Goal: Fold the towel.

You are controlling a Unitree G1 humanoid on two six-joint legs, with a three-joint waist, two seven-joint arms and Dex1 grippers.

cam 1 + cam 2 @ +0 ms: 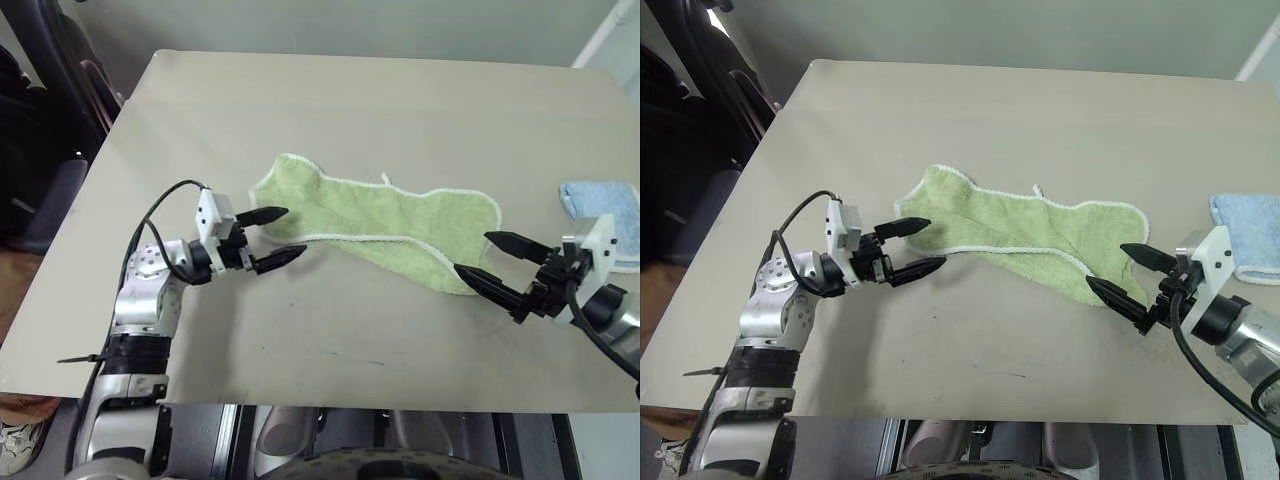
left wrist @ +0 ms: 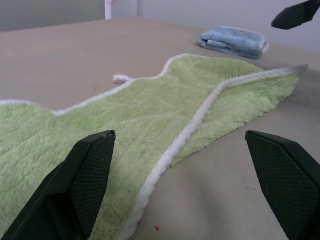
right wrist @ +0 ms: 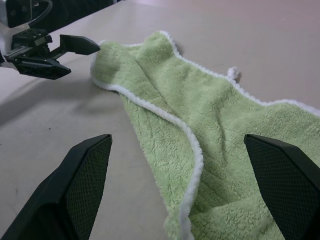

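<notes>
Lime-green terry, trimmed in thin white — the towel (image 1: 385, 225) lies loosely folded lengthwise on the beige surface (image 1: 330, 110), stretched out between our two tools. We see one long edge doubled over so that a white trim line runs along the middle of the cloth, and a small white loop (image 1: 385, 180) pokes out from the long edge farther from both tools.

Our left tool (image 1: 275, 237) hovers at the towel's left end with its two black fingers spread wide, one fingertip over the green corner and the other just off the hem, over bare surface; we grip nothing. Our right tool (image 1: 482, 258) sits at the opposite end, fingers likewise spread apart and empty, its tips right at the towel's rounded corner — whether they touch the cloth we cannot tell.

Just beyond our right tool, a folded light blue towel (image 1: 605, 215) rests apart from the green one.
</notes>
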